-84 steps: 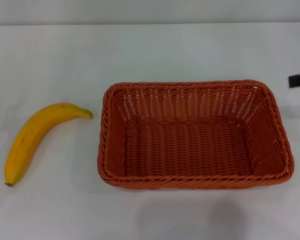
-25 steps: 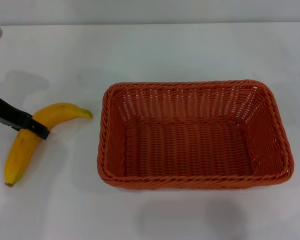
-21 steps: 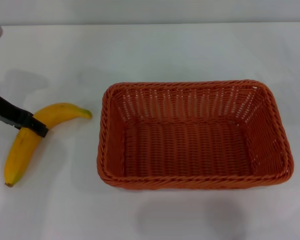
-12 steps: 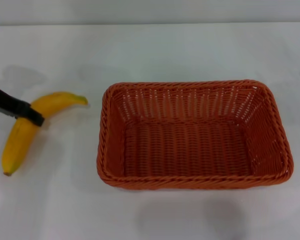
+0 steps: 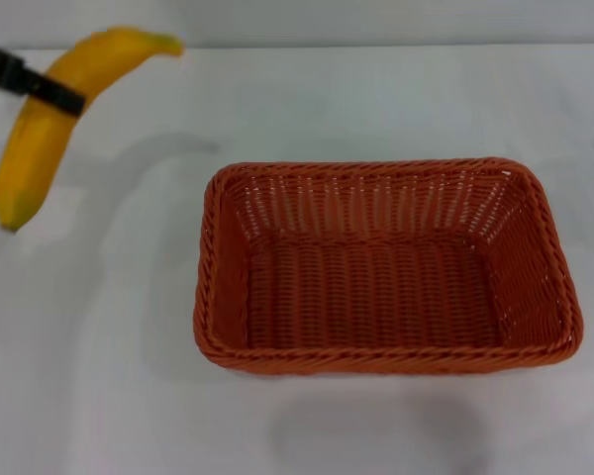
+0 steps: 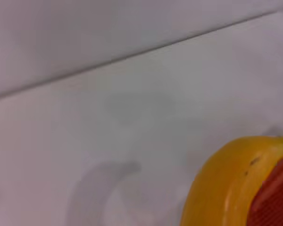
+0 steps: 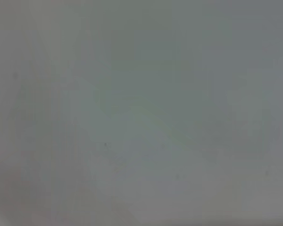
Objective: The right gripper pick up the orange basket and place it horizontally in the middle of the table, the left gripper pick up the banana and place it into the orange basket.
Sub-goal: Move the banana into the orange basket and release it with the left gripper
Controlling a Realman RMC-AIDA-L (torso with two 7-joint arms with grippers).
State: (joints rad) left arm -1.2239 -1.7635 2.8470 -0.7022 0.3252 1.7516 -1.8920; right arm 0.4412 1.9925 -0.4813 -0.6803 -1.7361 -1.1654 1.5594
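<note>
Banana (image 5: 42,127) hangs clamped in my left gripper (image 5: 54,91), lifted clear of the table (image 5: 376,109) at its far left, well apart from the orange basket (image 5: 381,265) sitting lengthwise mid-table, my right gripper out of sight

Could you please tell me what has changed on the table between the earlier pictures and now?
The left gripper came in from the left, closed on the banana and lifted it off the table; the banana now hangs up at the far left, its shadow below. The basket has not moved. The right gripper, earlier at the right edge, is out of view.
</note>
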